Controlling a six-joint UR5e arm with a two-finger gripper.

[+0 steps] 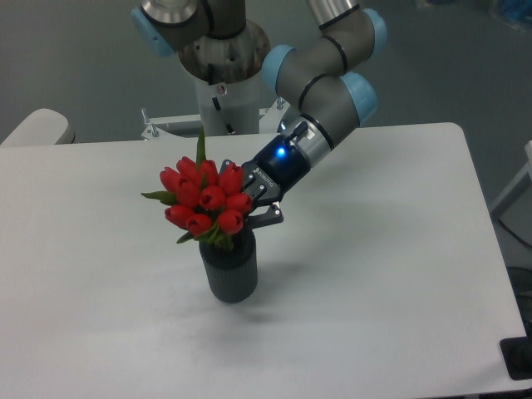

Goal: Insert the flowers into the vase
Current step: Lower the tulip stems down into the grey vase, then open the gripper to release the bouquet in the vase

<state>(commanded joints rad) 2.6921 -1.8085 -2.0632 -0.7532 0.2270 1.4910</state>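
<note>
We've got the flowers [206, 199] right over the vase [229, 268] mouth, stems dipping in. Gripper [249, 199] fingers clamped on the bunch w/ tilt, prob. to steer it down.

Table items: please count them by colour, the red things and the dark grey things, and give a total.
Red: 1, the flowers, one bunch of tulips above the mouth of the vase
Dark grey: 1, the vase
Total: 2
</note>
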